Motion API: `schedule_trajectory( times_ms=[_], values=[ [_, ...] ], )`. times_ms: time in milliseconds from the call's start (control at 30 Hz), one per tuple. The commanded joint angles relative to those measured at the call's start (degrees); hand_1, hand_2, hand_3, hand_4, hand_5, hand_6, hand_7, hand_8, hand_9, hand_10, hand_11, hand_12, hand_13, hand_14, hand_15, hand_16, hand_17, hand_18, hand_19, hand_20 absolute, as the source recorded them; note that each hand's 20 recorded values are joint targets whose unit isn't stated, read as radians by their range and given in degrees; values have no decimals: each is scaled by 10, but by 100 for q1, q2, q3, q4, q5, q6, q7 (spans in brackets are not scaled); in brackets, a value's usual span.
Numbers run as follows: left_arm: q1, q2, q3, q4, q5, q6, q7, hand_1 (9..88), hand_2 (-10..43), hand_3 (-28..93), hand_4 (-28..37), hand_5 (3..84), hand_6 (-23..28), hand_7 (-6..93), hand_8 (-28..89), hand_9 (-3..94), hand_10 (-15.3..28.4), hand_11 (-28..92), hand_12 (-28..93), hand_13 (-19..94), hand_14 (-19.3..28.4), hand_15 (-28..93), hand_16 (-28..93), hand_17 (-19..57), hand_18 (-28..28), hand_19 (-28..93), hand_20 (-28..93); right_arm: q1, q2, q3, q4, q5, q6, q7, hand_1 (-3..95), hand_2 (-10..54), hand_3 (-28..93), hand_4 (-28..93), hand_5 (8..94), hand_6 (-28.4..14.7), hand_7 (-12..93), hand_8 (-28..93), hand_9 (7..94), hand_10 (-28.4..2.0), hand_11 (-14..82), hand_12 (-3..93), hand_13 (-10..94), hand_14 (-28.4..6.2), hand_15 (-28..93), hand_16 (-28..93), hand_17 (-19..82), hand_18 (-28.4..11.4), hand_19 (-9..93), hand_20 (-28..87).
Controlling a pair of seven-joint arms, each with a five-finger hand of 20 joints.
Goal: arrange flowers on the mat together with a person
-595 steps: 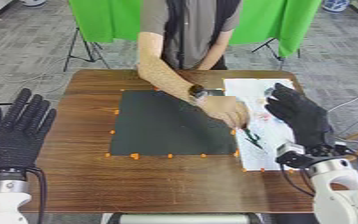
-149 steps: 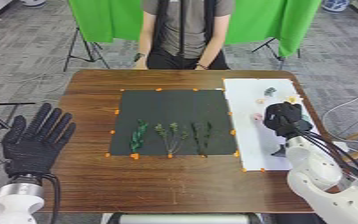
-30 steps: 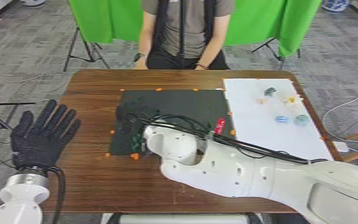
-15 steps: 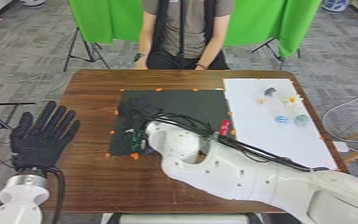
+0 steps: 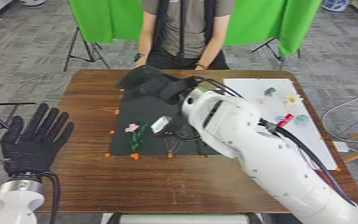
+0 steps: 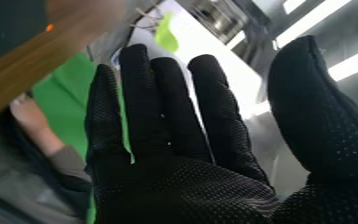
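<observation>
In the head view my right hand [image 5: 151, 84] is over the far left part of the dark mat [image 5: 144, 112]. The right wrist view shows this hand [image 6: 175, 185] with straight fingers and nothing held. A pink flower [image 5: 132, 128] lies on the mat at the top of a green leafy stem [image 5: 137, 140]. Beside it, thin stems [image 5: 172, 145] are partly covered by my right wrist. My left hand [image 5: 35, 145] is left of the table, fingers straight. On the white sheet [image 5: 273, 110] are a pale yellow flower [image 5: 292, 100], a blue-green flower [image 5: 302, 120] and a dark green piece [image 5: 270, 91].
My right arm crosses the mat and the white sheet from the lower right. A person sits at the table's far edge, hands [image 5: 200, 67] low near it. Orange tape marks line the mat on the brown table [image 5: 87, 175].
My right hand has moved from low over the mat's left side toward its far edge, and its arm has swung away. The pink flower now shows above the leafy stem. The left hand has shifted slightly.
</observation>
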Motion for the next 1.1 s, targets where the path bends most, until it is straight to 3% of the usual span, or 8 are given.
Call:
schedule_trajectory(
  times_ms=[33, 300, 400, 467, 633, 833, 900, 1100],
  values=[
    [162, -86, -132, -29, 3, -130, 52, 233, 163, 735, -283, 453, 77, 119, -93, 389, 136, 159, 78, 274, 147, 283, -65, -70, 135, 325, 116, -1339, 1162, 1850, -289, 2341, 580, -737, 342, -18, 769, -270, 468, -41, 188, -118, 448, -174, 131, 178, 357, -154, 340, 159, 106, -186, 544, 64],
    [227, -64, -307, -81, 67, -94, 84, 232, 161, 737, -283, 451, 76, 116, -93, 389, 136, 158, 78, 274, 146, 280, -65, -70, 136, 323, 116, -2917, 1793, 2961, -636, 2969, 1672, -1479, 318, -7, 761, -252, 453, -40, 174, -109, 426, -164, 103, 177, 334, -150, 275, 176, 97, -175, 492, 65],
    [120, -32, -326, -37, 178, -151, 26, 232, 161, 737, -283, 452, 76, 115, -92, 389, 136, 158, 78, 274, 146, 278, -64, -70, 136, 323, 116, -3563, 1871, 3470, -783, 2912, 1782, -1472, 317, -7, 761, -250, 452, -38, 176, -109, 425, -161, 100, 178, 330, -150, 262, 183, 96, -173, 476, 69],
    [-58, 21, -284, 15, 215, -167, 146, 232, 162, 735, -283, 452, 76, 115, -92, 389, 137, 158, 78, 274, 145, 274, -65, -69, 135, 322, 116, -4027, 1923, 3835, -872, 2953, 1738, -1526, 317, -8, 762, -249, 451, -36, 176, -110, 421, -159, 96, 178, 327, -149, 254, 187, 95, -171, 469, 72],
    [-129, 72, -356, 18, 462, -166, 115, 232, 161, 736, -283, 451, 76, 115, -92, 389, 136, 157, 77, 275, 144, 272, -63, -69, 136, 321, 117, -4941, 1821, 4704, -1060, 2944, 1539, -1602, 310, -10, 762, -246, 428, -39, 161, -108, 401, -154, 76, 175, 307, -150, 216, 191, 89, -169, 448, 75],
    [-133, 18, -400, 23, 473, -155, 180, 233, 161, 734, -283, 450, 75, 115, -93, 388, 136, 154, 77, 275, 142, 267, -63, -69, 136, 320, 116, -5387, 1656, 5145, -1172, 2999, 1616, -1720, 290, -13, 749, -241, 401, -40, 130, -89, 375, -139, 59, 175, 290, -152, 169, 211, 82, -168, 416, 83],
    [-67, -10, -410, -9, 409, -137, 192, 233, 161, 734, -283, 449, 75, 114, -93, 388, 136, 154, 77, 275, 142, 267, -63, -69, 136, 319, 116, -5303, 1583, 5093, -1138, 3037, 1600, -1730, 289, -13, 748, -238, 400, -39, 129, -87, 375, -138, 56, 175, 290, -153, 164, 218, 82, -168, 413, 86],
    [-167, -48, -294, 19, 421, -167, 193, 233, 162, 734, -283, 449, 75, 113, -92, 388, 137, 153, 77, 274, 141, 265, -62, -70, 136, 320, 117, -5378, 1452, 5073, -1164, 3036, 1726, -1918, 286, -12, 748, -235, 400, -39, 129, -86, 374, -138, 55, 177, 292, -152, 158, 227, 81, -169, 412, 93]
  ],
)
